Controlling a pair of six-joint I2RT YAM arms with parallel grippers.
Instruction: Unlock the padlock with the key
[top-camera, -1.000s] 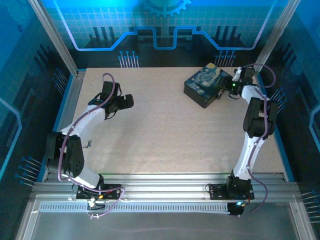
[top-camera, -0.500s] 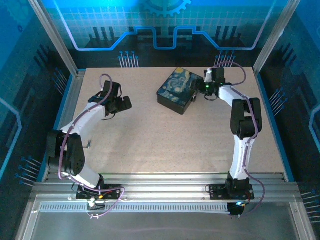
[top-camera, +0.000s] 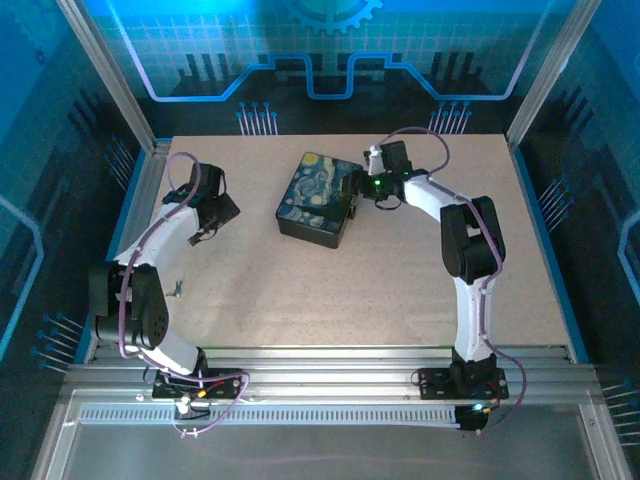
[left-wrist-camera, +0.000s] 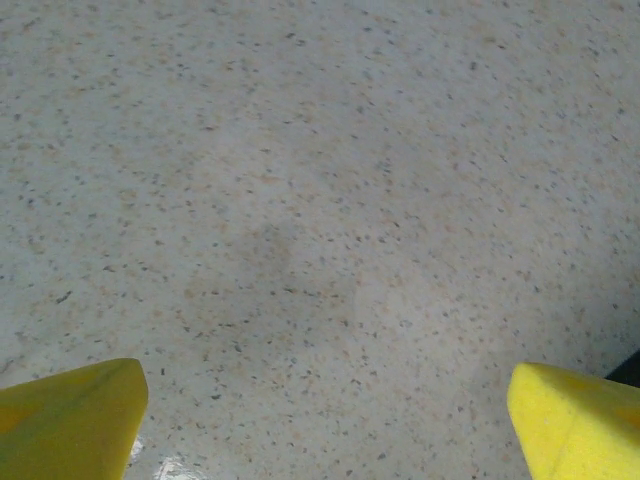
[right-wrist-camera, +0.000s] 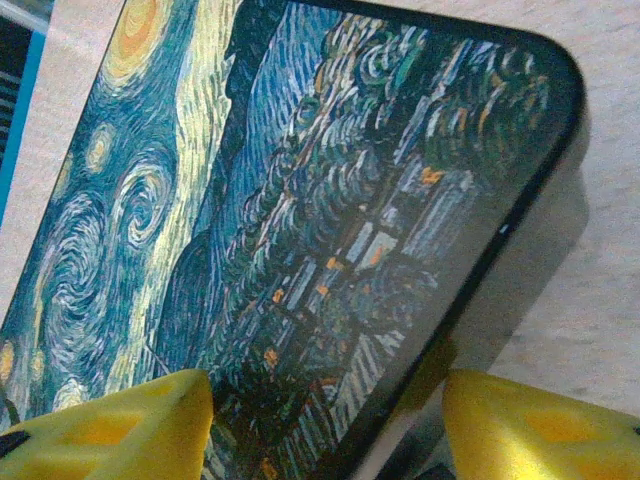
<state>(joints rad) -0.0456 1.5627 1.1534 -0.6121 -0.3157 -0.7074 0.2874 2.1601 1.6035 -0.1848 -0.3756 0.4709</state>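
Note:
A dark box with a swirling blue and yellow painted lid (top-camera: 316, 198) lies on the speckled table (top-camera: 400, 290), left of centre at the back. My right gripper (top-camera: 360, 190) is at the box's right edge and stands open. In the right wrist view one yellow finger (right-wrist-camera: 110, 425) is over the lid (right-wrist-camera: 300, 200) and the other finger (right-wrist-camera: 540, 425) is past the box's dark edge. My left gripper (top-camera: 223, 210) hovers open over bare table to the left of the box, with nothing between its fingers (left-wrist-camera: 70, 415). The padlock can't be made out; the small item beside the left arm may be the key.
A small dark item (top-camera: 178, 290) lies on the table beside the left arm's lower link; it may be the key. Metal rails (top-camera: 140, 215) border the table at left and right. Open tabletop stretches across the front and the right half.
The box has slid left across the table, with my right gripper moving left along its right edge. My left gripper has drawn back to the left.

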